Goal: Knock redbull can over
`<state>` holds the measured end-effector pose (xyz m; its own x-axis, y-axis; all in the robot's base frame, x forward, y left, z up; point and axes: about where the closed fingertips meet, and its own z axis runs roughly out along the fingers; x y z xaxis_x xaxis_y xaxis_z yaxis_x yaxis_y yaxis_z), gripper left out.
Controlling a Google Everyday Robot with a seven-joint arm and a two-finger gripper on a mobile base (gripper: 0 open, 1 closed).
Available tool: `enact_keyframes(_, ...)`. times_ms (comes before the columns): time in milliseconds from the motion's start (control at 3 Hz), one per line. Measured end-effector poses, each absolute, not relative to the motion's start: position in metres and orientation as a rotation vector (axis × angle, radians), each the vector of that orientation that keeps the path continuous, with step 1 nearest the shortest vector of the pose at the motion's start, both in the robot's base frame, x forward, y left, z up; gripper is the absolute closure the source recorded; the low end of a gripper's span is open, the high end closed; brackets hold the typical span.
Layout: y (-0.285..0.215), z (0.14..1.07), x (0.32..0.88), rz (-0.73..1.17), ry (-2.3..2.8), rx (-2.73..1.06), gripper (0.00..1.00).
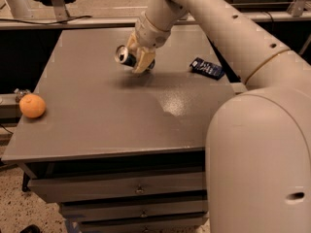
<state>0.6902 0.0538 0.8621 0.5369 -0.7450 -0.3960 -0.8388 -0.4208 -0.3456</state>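
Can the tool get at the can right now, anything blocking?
Probably yes. The tool is right against the tilted can at the table's far middle, with nothing between them. The packet and orange lie well aside.

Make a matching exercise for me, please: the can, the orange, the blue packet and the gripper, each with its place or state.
1. redbull can
2. orange
3. dark blue packet
4. gripper

a. near the left edge of the table
b. lying flat on the right side
c. tilted far over, silver top pointing left
d. right against the can, at the far middle

Pairs: 1-c, 2-a, 3-b, 4-d
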Motion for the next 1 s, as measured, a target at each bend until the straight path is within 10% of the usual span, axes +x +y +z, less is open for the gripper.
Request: enact_keyframes(1000,0.065,0.857,0.67,0.323,1.053,-2.418,0.0)
